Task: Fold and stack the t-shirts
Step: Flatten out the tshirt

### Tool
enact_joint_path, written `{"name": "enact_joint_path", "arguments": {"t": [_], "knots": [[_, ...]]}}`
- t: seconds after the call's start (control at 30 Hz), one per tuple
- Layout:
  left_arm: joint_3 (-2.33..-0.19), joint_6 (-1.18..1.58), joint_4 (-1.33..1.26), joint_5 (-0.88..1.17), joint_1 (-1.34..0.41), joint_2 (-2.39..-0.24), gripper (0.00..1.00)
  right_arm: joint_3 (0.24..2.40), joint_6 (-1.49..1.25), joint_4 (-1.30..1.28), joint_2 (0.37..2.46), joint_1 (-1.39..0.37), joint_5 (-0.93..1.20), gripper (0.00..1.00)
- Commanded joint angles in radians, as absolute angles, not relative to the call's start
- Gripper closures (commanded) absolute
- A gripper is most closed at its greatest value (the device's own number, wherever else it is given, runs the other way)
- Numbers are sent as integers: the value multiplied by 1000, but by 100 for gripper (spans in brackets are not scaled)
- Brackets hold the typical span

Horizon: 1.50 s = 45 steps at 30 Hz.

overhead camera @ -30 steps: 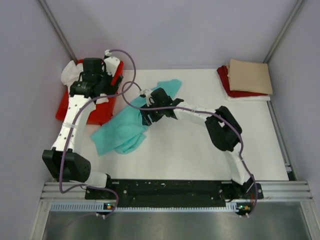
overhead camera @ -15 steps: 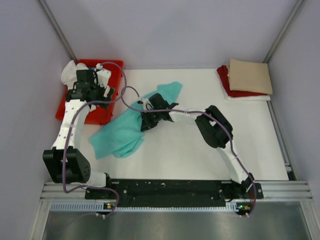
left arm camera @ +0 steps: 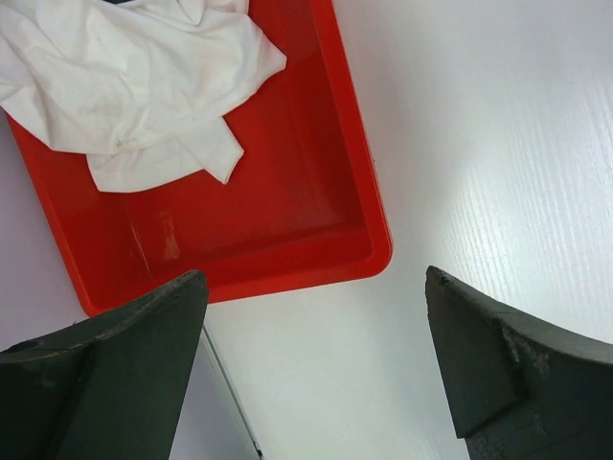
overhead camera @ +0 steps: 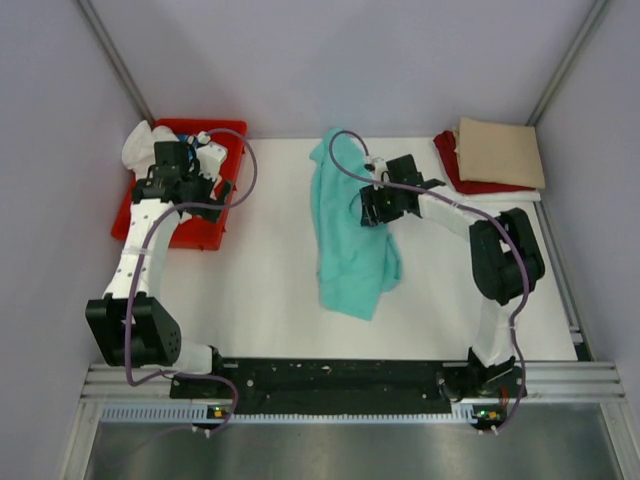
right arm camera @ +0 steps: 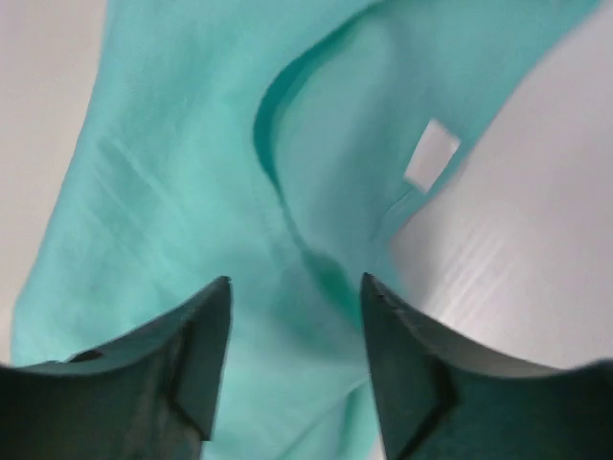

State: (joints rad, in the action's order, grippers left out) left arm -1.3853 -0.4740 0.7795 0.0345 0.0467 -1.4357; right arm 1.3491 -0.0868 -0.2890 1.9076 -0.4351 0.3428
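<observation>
Overhead, a red tray (overhead camera: 196, 230) sat at the far left corner of the white desk (overhead camera: 260, 290) and serves as the reference for all positions. Inside the tray, toward its far end, lay a crumpled white t-shirt (overhead camera: 140, 146), which spilled over the far left rim.

The left end effector (left arm camera: 314, 276) hung above the tray's near right corner. Its jaws were spread wide and held nothing. In the left wrist view the tray's bare floor and rim lay beyond the fingertips, with mostly white desk between the fingers.

To the right of the tray, well apart from it, a teal t-shirt (overhead camera: 350, 235) lay on the desk as a long rumpled strip running from the far edge toward the near side. The right end effector (right arm camera: 297, 280) hovered over the side of the strip facing away from the tray. Its jaws were partly open, and no cloth was seen pinched between them. In the right wrist view the neck opening and a white label (right arm camera: 431, 153) showed beneath the fingers.

Farthest from the tray, at the far right corner, a folded tan t-shirt (overhead camera: 500, 150) rested on a folded dark red t-shirt (overhead camera: 452, 165).
</observation>
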Motion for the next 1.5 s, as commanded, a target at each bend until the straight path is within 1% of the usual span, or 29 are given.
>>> {"name": "enact_joint_path", "arguments": {"t": [0.0, 0.03, 0.07, 0.13, 0.17, 0.3, 0.4, 0.47, 0.6, 0.77, 0.83, 0.87, 0.9, 0.93, 1.0, 1.03, 1.07, 1.1, 1.17, 1.2, 1.3, 1.33, 1.4, 1.47], "knots": [[-1374, -476, 788, 61, 44, -1431, 1, 1419, 54, -463, 1882, -454, 144, 36], [-1368, -474, 788, 64, 44, -1427, 1, 1410, 49, -462, 1844, -457, 124, 25], [-1361, -476, 787, 64, 44, -1422, 1, 1396, 43, -459, 1809, -463, 88, 17], [-1344, -476, 784, 64, 45, -1410, 1, 1341, 26, -454, 1715, -492, 5, 13], [-1332, -479, 778, 61, 44, -1404, 1, 1309, 8, -457, 1647, -509, -74, 13], [-1299, -479, 762, 71, 46, -1390, 1, 1131, -174, -486, 1458, -592, -269, 11], [-1305, -474, 767, 89, 46, -1396, 1, 1016, -311, -520, 1370, -676, -351, 11], [-1321, -469, 776, 103, 45, -1404, 1, 956, -414, -547, 1356, -731, -359, 12], [-1327, -466, 782, 126, 43, -1404, 1, 867, -609, -554, 1376, -816, -338, 18], [-1316, -476, 781, 117, 44, -1397, 1, 828, -701, -516, 1494, -870, -330, 20], [-1310, -479, 779, 110, 43, -1394, 1, 825, -698, -483, 1558, -868, -292, 26], [-1309, -480, 779, 109, 44, -1391, 1, 825, -696, -471, 1592, -870, -266, 31], [-1308, -482, 779, 104, 43, -1390, 1, 824, -699, -459, 1621, -868, -240, 38], [-1308, -482, 781, 101, 44, -1387, 1, 821, -701, -450, 1634, -870, -210, 46], [-1309, -485, 782, 94, 43, -1384, 1, 807, -706, -431, 1629, -868, -177, 71], [-1307, -488, 784, 91, 46, -1382, 1, 807, -703, -426, 1615, -870, -172, 82], [-1307, -488, 784, 89, 45, -1382, 1, 814, -692, -426, 1600, -870, -167, 94], [-1308, -491, 784, 92, 44, -1384, 1, 833, -669, -426, 1582, -870, -158, 100], [-1312, -492, 785, 106, 43, -1385, 1, 906, -608, -431, 1546, -870, -102, 100], [-1315, -494, 785, 115, 44, -1385, 1, 967, -557, -434, 1533, -871, -41, 100], [-1330, -506, 788, 150, 43, -1385, 1, 1211, -438, -466, 1499, -868, 132, 100], [-1339, -509, 790, 169, 44, -1387, 1, 1326, -410, -478, 1484, -865, 150, 100], [-1357, -515, 795, 211, 43, -1387, 1, 1464, -353, -498, 1441, -832, 153, 100], [-1373, -517, 795, 265, 32, -1384, 1, 1566, -335, -515, 1418, -757, 173, 100]]}}
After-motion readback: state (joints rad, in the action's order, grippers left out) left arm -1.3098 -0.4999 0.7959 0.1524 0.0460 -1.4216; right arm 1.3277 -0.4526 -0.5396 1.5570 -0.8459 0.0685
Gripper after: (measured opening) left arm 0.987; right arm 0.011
